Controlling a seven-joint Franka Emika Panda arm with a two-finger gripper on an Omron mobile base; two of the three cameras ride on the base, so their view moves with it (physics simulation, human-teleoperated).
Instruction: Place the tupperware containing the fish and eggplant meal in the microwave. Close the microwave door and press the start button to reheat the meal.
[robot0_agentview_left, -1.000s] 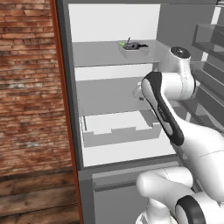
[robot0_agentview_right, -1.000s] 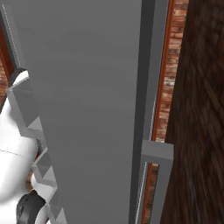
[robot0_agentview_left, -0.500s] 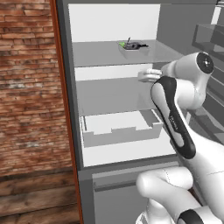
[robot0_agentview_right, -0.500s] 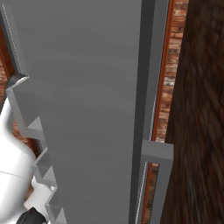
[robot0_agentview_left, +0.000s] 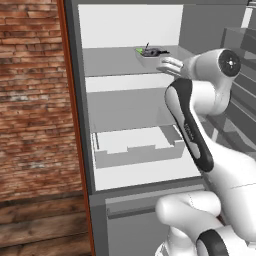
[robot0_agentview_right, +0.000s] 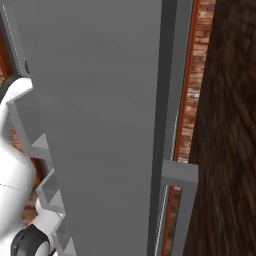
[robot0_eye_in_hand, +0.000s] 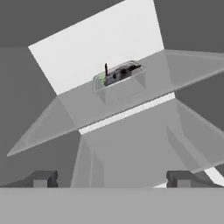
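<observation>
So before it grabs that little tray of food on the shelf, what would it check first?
1. End effector open wide: ok.
2. Small pale translucent tupperware tray sits upright on the grey upper shelf: ok.
3. Dark fish and eggplant lumps with a green bit inside the tray: ok.
4. Tray roughly centred ahead of the fingertips in the hand view: ok.
5. End effector not yet around the tray, a gap remains: ok.
6. Path to the microwave free: cannot tell.
</observation>
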